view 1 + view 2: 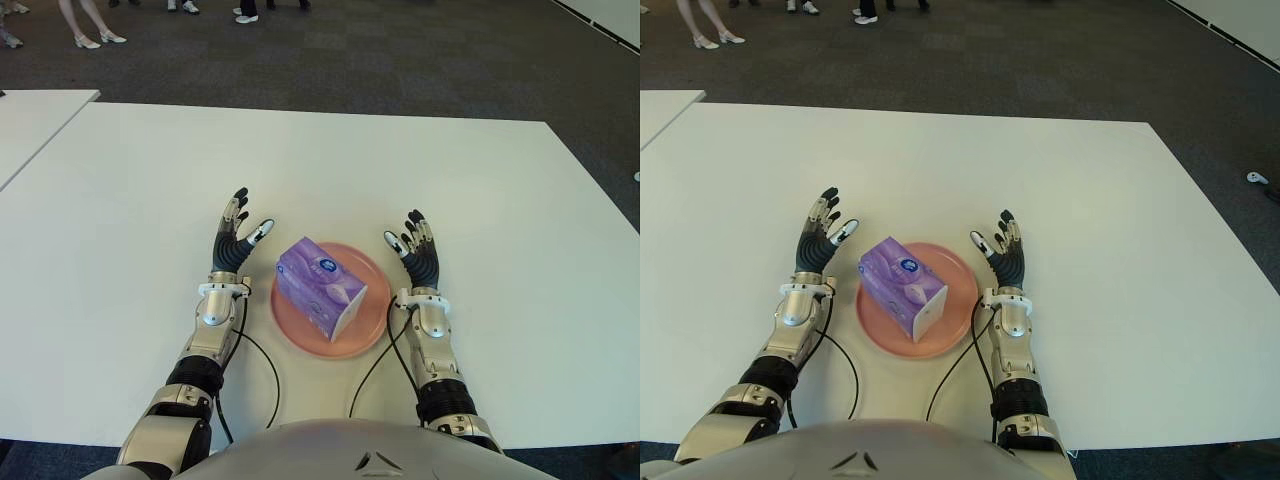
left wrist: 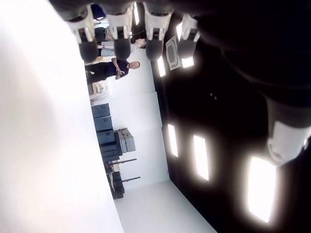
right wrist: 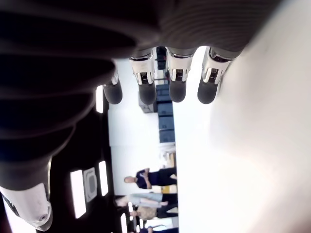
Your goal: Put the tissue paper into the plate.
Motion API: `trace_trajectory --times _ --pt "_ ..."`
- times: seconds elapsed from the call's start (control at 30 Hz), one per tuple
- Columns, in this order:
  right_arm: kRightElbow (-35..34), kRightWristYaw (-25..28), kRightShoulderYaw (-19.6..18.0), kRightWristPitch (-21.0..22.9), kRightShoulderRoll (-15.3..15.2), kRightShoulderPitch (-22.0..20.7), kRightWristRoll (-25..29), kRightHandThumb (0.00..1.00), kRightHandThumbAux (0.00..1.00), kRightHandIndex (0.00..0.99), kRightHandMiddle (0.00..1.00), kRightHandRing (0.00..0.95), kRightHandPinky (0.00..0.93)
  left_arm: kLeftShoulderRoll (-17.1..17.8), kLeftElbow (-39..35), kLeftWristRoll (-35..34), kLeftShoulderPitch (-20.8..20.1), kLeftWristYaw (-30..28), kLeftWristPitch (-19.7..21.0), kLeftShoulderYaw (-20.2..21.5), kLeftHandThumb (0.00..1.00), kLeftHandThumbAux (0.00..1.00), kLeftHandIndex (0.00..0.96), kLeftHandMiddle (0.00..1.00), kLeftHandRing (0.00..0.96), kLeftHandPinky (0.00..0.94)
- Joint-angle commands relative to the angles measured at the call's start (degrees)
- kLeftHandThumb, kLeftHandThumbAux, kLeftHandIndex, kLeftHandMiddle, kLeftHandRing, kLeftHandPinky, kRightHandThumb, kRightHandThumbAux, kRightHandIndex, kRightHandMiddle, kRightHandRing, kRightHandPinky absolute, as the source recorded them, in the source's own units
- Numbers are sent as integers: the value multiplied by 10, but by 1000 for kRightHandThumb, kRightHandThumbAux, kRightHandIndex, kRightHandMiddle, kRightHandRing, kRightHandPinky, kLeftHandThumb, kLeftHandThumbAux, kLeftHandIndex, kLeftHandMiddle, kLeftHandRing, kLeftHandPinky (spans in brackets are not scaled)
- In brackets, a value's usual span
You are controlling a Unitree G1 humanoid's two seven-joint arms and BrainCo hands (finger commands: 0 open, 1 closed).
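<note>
A purple tissue pack lies inside the round pink plate near the table's front edge. My left hand is just left of the plate, fingers spread and holding nothing. My right hand is just right of the plate, fingers also extended and empty. Neither hand touches the pack. In the left wrist view, straight fingers show with nothing between them. The right wrist view likewise has bare, straight fingers.
The white table stretches wide on all sides of the plate. A second white table stands at the far left. Several people's feet show on the dark carpet beyond. Black cables run along both forearms.
</note>
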Motion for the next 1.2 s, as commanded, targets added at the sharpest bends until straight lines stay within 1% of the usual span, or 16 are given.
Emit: trace_trajectory --times 0.03,0.57,1.2 --pt "19 -8 -1 57 1 46 -3 131 635 36 25 0 31 -18 51 15 74 -1 8 -14 0 491 0 0 0 0" --pt "-23 -8 3 83 0 67 -5 111 622 33 19 0 19 -17 31 13 80 -7 17 -16 0 493 0 0 0 0" --pt "-36 0 4 87 -2 73 4 106 626 30 21 0 17 -15 24 9 78 -11 31 -18 0 494 0 0 0 0"
